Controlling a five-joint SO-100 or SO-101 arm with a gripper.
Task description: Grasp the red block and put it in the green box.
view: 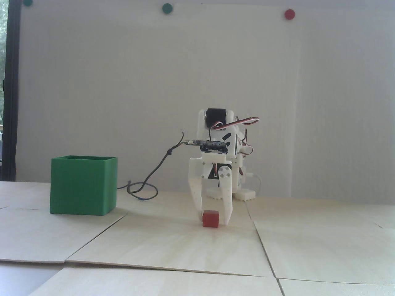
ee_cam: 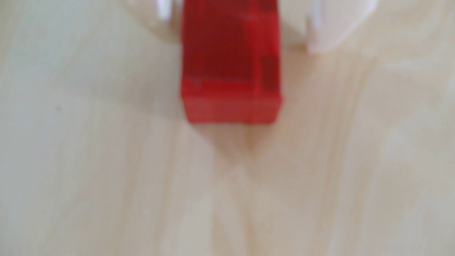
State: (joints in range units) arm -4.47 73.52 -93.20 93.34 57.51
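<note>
Fixed view: small matte red cube block (view: 210, 219) sits on the pale wooden table (view: 172, 246), between the tips of the white two-finger gripper (view: 213, 217), which points straight down. Jaws apart, one finger either side of the block; contact cannot be judged. Large ridged green open-topped box (view: 83, 185) stands well apart to the left. Wrist view, blurred: block (ee_cam: 230, 64) at top centre, white fingertips (ee_cam: 327, 27) flanking it.
</note>
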